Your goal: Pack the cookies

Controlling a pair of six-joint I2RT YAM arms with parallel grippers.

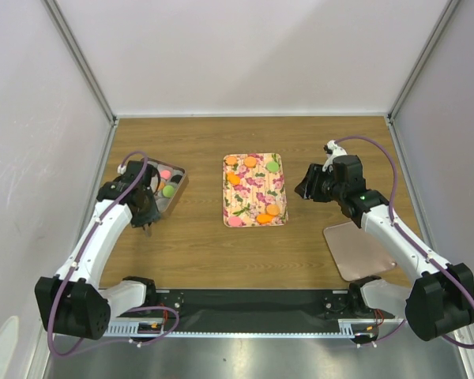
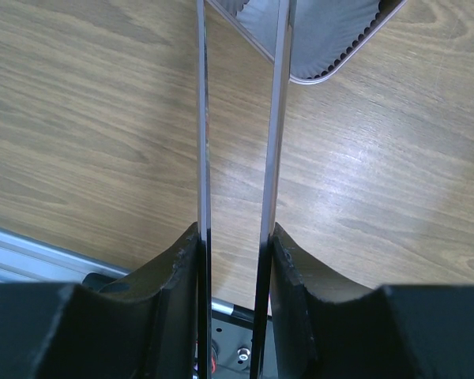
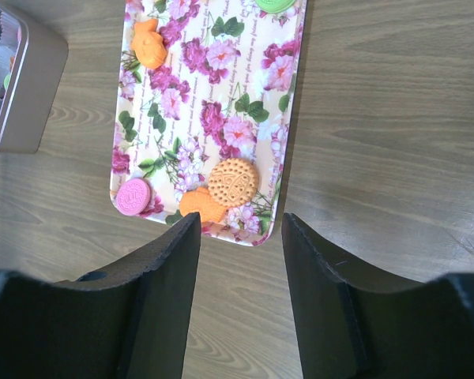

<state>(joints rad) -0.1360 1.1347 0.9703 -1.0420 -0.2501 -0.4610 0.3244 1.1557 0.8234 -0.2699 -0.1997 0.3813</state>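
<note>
Far left of the floral-patterned rectangular tray (image 1: 253,193), the left gripper (image 2: 238,158) hangs over the wooden table (image 1: 197,245). The 2 thin metal arms of the tongs it holds stand a little apart, with nothing between them. Between this gripper and the tray stands an open grey metal tin (image 1: 182,181) with a pink and a green cookie inside. More small round flat cookies (image 1: 234,178), orange, pink and green, lie on the tray itself. Just right of the tray, the right gripper (image 3: 241,229) is about half open and empty. Further right lies a flat pinkish lid (image 1: 359,251).
</note>
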